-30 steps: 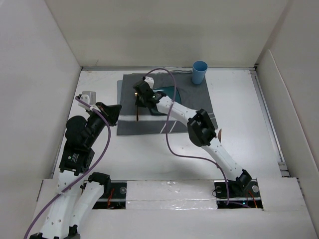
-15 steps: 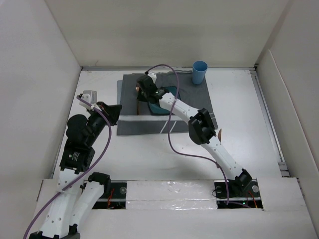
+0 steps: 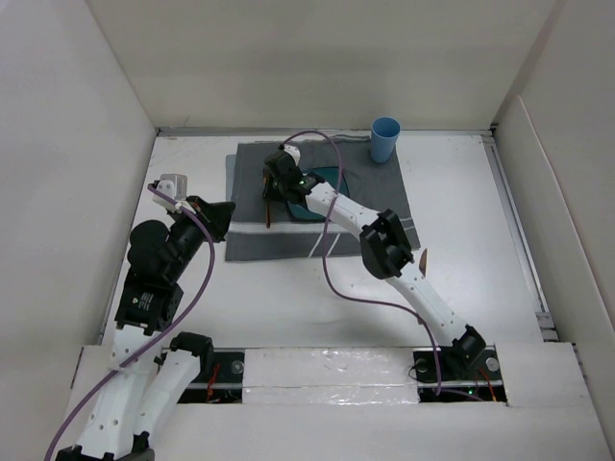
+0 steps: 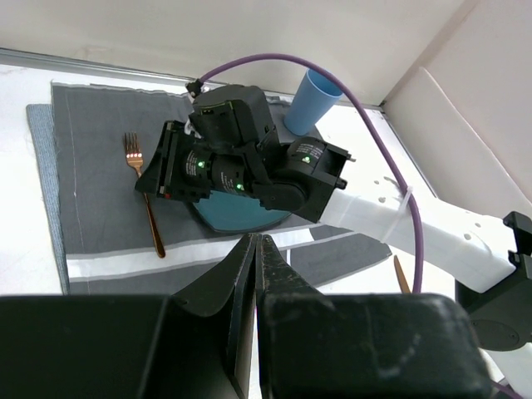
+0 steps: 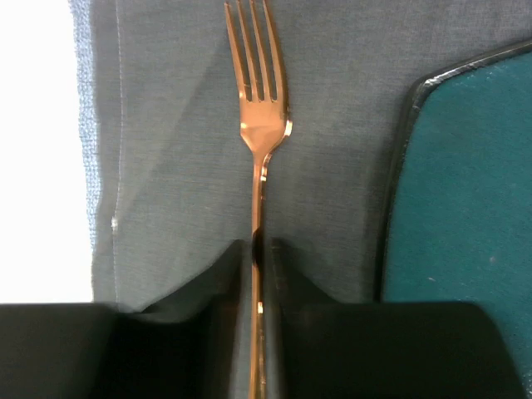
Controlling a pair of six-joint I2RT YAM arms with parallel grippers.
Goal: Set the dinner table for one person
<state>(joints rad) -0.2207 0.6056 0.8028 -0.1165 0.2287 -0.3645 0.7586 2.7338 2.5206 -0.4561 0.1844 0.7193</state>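
The white desk (image 3: 461, 250) lay under both arms, a grey placemat (image 3: 375, 197) at its far middle bearing a teal plate (image 4: 241, 218), a blue cup (image 3: 385, 139) at its corner and a copper fork (image 5: 263, 125) left of the plate. The left end effector (image 4: 256, 241) was clenched, empty; the right end effector (image 5: 258, 249) straddled the fork's handle, grip impossible to tell

top: overhead, whole dinner table (image 3: 480, 250) | left wrist: oblique | right wrist: close | shared: fork (image 5: 266, 129)

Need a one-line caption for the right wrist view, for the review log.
A copper fork lies on the grey placemat beside a teal plate, handle between the fingers of the right end effector.
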